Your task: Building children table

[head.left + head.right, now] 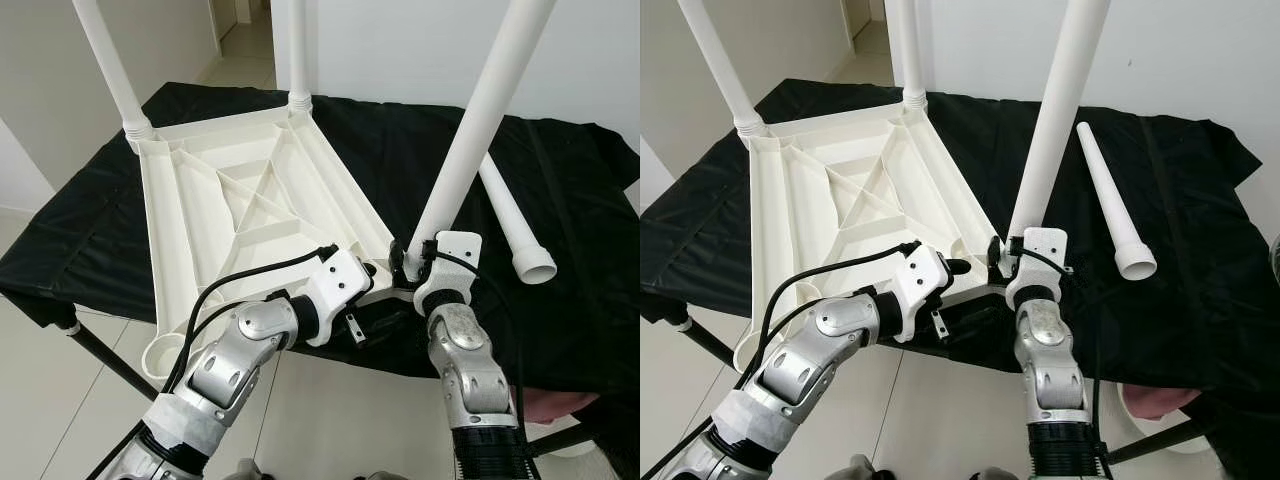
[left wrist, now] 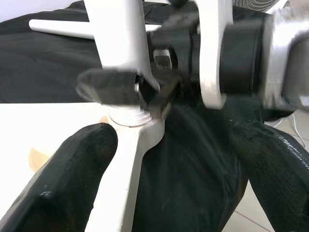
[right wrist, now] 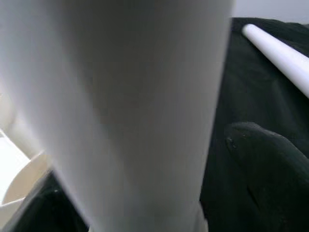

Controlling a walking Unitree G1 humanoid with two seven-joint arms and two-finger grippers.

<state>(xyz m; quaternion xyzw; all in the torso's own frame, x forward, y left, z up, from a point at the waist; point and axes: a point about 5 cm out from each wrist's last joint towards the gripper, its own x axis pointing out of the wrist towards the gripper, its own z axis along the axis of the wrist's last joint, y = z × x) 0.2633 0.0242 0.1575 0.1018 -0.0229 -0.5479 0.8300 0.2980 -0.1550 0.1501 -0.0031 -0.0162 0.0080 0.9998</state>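
Left eye view | right gripper (image 1: pixel 412 262) jaws grasping leg (image 1: pixel 470 135) | left gripper (image 2: pixel 164 159) released

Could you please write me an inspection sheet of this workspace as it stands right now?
Surface: black cloth over a table.
Job's things: white tabletop lying upside down; two far legs upright, near-right leg tilted at its corner; near-left socket empty; spare leg lying on the cloth.
Clutter: nothing seen.
Grippers: right gripper at the tilted leg's base; left gripper at the same corner, open.
Cables: black cable looping over the left arm.
Surroundings: white walls, tiled floor.
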